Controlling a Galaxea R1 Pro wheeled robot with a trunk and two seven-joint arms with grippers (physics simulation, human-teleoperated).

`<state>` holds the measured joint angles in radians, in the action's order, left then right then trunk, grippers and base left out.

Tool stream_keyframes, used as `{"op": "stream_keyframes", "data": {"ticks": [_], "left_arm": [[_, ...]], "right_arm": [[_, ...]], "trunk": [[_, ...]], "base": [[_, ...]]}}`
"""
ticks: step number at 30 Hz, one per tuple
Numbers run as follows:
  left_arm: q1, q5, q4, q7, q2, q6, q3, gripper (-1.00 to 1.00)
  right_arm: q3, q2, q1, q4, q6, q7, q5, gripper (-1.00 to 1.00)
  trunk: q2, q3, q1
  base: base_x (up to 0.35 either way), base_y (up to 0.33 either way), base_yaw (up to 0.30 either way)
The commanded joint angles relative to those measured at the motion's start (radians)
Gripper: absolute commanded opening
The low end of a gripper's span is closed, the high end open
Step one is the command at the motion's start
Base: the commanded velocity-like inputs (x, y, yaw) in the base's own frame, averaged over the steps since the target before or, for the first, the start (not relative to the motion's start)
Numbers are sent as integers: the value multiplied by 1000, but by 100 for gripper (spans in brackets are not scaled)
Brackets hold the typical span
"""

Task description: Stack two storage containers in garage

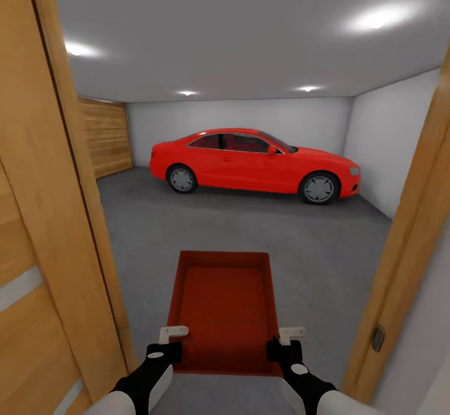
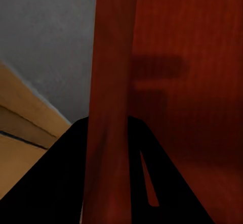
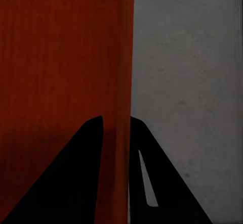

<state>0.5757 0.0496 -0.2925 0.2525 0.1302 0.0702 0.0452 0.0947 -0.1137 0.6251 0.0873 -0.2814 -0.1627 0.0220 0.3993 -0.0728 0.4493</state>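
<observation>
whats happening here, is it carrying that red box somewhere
Yes. The robot holds one orange-red storage container in front of it with both arms, the left gripper clamped on its left wall and the right gripper on its right wall. It stands in a wooden doorway facing the garage, with grey concrete floor and a red car ahead.

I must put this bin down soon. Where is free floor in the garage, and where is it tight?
The grey floor is bare between the storage container and the red car, and toward the wood-plank door. It is tight here: wooden door frames flank the container, held by the left gripper and right gripper.
</observation>
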Motion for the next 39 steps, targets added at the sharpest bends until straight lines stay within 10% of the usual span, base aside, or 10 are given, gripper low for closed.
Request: {"op": "stream_keyframes", "data": {"ticks": [1,39], "left_arm": [[0,-14,-4,13,0,8,-19,-100],[0,-14,-4,13,0,9,-21,-100]], "right_arm": [[-34,-1,1,0,0,-6,-5,-100],[-35,-2,1,0,0,-12,-4,-100]], "trunk": [[1,0,1],[1,0,1]], "base": [[222,196,-105],[101,123,-132]]}}
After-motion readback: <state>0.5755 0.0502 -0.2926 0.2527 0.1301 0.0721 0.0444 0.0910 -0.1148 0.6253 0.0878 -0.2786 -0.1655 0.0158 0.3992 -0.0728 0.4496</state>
